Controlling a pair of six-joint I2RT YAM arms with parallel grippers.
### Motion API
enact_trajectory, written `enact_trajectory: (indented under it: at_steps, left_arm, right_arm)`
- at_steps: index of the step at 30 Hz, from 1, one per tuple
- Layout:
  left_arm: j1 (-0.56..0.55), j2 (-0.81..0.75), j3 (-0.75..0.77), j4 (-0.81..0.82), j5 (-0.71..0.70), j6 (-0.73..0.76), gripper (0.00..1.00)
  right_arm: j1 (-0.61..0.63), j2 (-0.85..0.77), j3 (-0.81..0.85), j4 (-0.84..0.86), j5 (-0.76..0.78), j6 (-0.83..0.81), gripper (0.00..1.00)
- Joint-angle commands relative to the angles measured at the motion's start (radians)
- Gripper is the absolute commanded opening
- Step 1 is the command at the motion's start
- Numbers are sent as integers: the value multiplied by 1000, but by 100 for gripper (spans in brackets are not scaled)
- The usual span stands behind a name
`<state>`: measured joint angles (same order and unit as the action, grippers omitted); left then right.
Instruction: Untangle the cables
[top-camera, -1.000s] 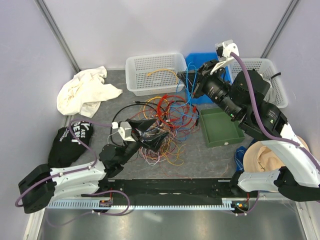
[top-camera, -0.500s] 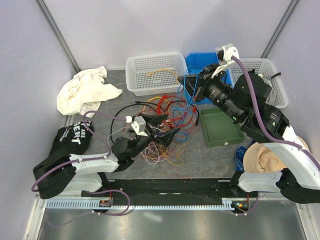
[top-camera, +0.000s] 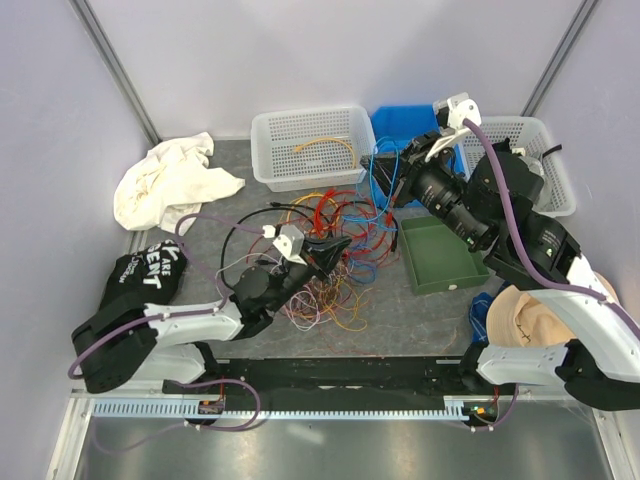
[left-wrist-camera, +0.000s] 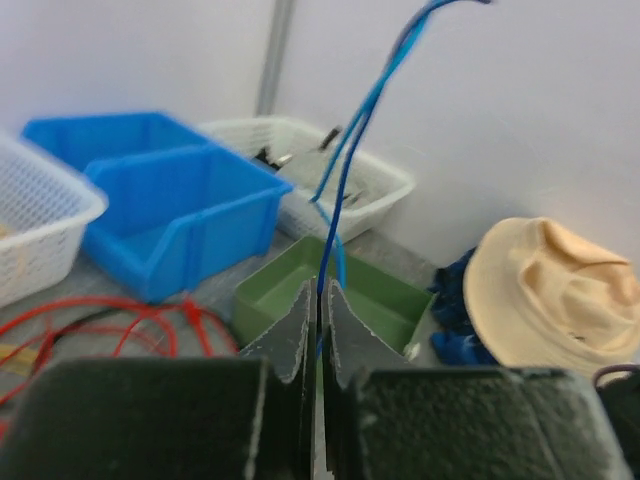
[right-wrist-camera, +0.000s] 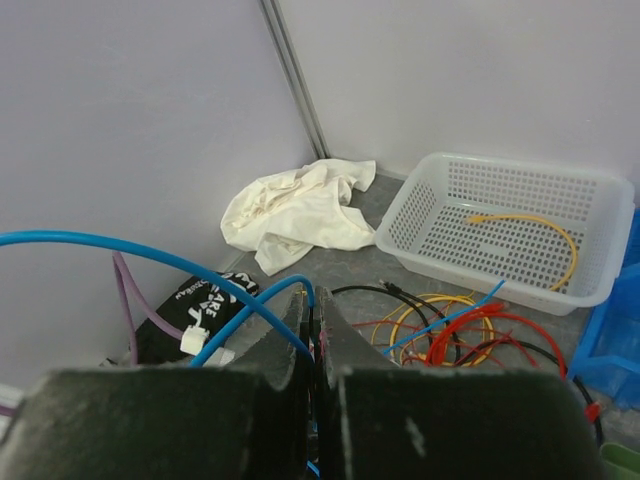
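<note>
The cables (top-camera: 330, 225) lie in a tangled heap of red, orange, yellow, black and blue wires at the table's middle. My left gripper (top-camera: 343, 244) reaches over the heap's right side. In the left wrist view, this gripper (left-wrist-camera: 318, 292) is shut on a thin blue cable (left-wrist-camera: 348, 150) that rises up and away from its tips. My right gripper (top-camera: 379, 166) hangs above the heap's far right. In the right wrist view, the gripper (right-wrist-camera: 313, 300) is shut on the blue cable (right-wrist-camera: 150, 256), which loops off to the left. Red and yellow coils (right-wrist-camera: 470, 330) lie below.
A white mesh basket (top-camera: 278, 160) at the back holds one yellow cable. Beside it stand a blue bin (top-camera: 392, 122) and a second white basket (top-camera: 556, 185). A green tray (top-camera: 440, 258) sits right of the heap. White cloth (top-camera: 170, 185), black cloth (top-camera: 140, 280) and tan hat (top-camera: 530, 315) lie at the sides.
My left gripper has moved right across the heap and gone from open to shut on the blue cable. My right gripper has drifted slightly right, still shut.
</note>
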<state>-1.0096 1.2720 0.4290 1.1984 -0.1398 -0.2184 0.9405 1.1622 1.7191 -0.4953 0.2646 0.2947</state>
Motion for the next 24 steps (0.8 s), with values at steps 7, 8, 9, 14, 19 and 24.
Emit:
enact_trajectory:
  at_steps: [7, 8, 9, 14, 19, 24]
  left_arm:
    - [237, -309, -21, -1244, -436, -772, 2]
    - [268, -330, -42, -1276, -393, -801, 2]
    - [314, -368, -83, -1321, -376, -818, 2]
    - [347, -464, -154, -1384, -362, -866, 15]
    - [348, -510, -144, -1439, -371, -872, 41]
    - [347, -549, -116, -1465, -302, -878, 63]
  right_arm:
    - [4, -39, -26, 54, 76, -37, 0]
    - [4, -38, -20, 54, 78, -38, 0]
    - [4, -38, -12, 55, 78, -40, 0]
    - [4, -21, 34, 54, 81, -48, 0]
    - [4, -1, 71, 47, 99, -57, 0]
    - [3, 45, 114, 23, 192, -98, 0]
